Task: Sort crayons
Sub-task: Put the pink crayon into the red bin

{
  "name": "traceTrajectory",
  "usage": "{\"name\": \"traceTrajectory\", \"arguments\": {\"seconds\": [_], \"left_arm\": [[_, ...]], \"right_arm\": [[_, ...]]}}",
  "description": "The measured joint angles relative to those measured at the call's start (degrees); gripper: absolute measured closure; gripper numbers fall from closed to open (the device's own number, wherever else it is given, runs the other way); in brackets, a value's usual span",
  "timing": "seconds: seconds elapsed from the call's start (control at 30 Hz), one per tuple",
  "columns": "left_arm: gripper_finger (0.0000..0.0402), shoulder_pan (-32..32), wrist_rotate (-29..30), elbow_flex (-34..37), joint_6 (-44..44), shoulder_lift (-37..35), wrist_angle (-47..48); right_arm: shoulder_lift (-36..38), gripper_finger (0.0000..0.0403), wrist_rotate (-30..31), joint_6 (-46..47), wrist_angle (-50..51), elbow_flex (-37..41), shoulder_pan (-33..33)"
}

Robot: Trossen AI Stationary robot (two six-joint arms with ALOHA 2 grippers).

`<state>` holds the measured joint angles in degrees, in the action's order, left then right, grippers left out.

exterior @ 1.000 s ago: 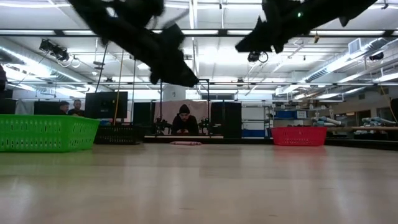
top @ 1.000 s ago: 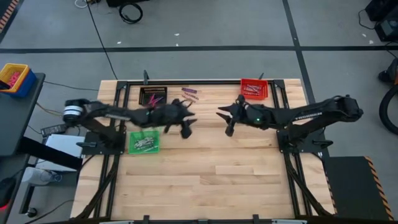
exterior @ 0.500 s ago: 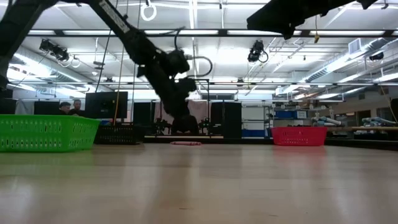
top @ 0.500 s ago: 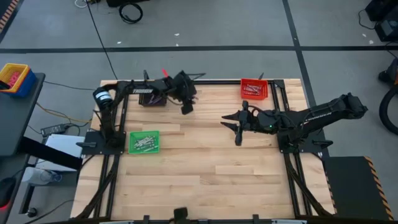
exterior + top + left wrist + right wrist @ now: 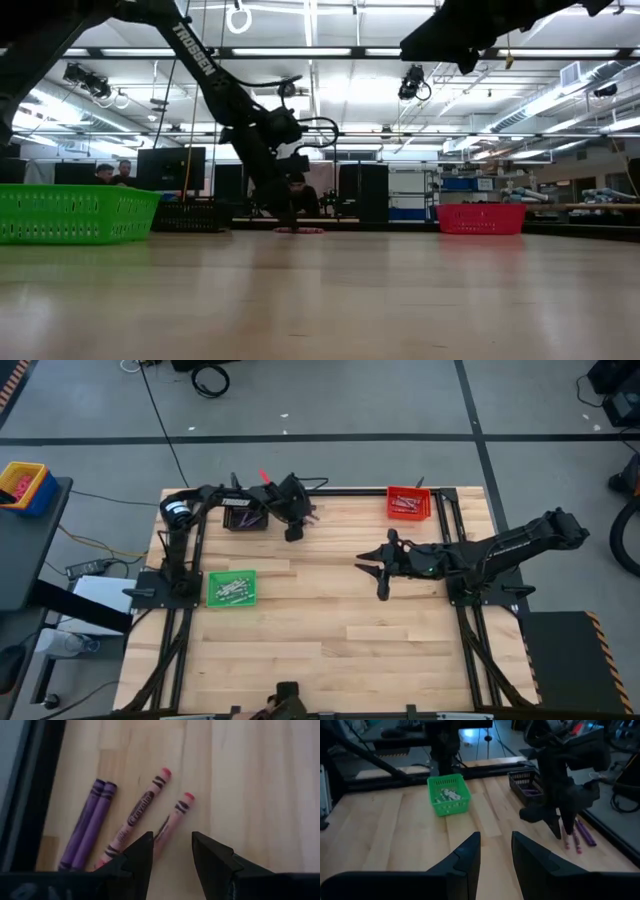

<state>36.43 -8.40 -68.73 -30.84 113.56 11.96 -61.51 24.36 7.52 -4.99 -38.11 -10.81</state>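
Note:
Two purple crayons [image 5: 90,827] and two pinkish-red crayons [image 5: 140,810] lie flat on the wooden table near its far edge, beside the black bin [image 5: 245,517]. My left gripper [image 5: 293,532] is open and low over them. In the left wrist view [image 5: 167,852] its fingers stand on either side of the near end of one pinkish-red crayon [image 5: 175,815]; I see no touch. It also shows low in the low view [image 5: 285,215]. My right gripper [image 5: 373,577] is open and empty, held above the table's middle right.
A green bin [image 5: 231,588] holding pale crayons stands at the left. A red bin [image 5: 408,503] with crayons stands at the far right. Black frame rails run along the far edge. People sit in the room beyond the table [image 5: 297,190].
My left gripper has swung from the table's middle toward the far edge and come down low over the loose crayons. My right gripper has drawn back a little toward the near and right edges.

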Motion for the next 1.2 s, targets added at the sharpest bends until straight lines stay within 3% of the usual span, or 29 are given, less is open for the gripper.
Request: {"name": "traceTrajectory", "arguments": {"seconds": [0.37,0.73,0.87,0.97,1.13,1.2], "left_arm": [[0.0266,-0.4,0.5,-0.2,4.5,2.2,0.5],[0.0383,-3.7,5.3,-0.2,12.9,0.9,3.5],[0.0382,-6.5,4.1,0.6,16.6,-3.7,12.6],[0.0371,-9.3,3.7,0.5,20.0,-10.0,13.5],[0.0374,-15.4,4.2,1.4,25.6,-19.8,7.2],[0.0375,-18.8,4.0,2.2,27.2,-23.3,0.5]], "right_arm": [[-0.2,0.0289,0.0,0.5,-0.4,0.0,0.0],[-0.2,0.0289,0.0,0.0,-0.5,0.0,-0.1],[-0.2,0.0289,0.0,-0.2,-0.4,0.0,-0.1],[-0.2,0.0289,0.0,-1.7,-0.3,0.0,-0.1],[-0.2,0.0289,0.0,-2.2,0.2,0.0,-0.1],[-0.2,0.0289,0.0,-2.1,0.7,0.0,-0.1]]}}
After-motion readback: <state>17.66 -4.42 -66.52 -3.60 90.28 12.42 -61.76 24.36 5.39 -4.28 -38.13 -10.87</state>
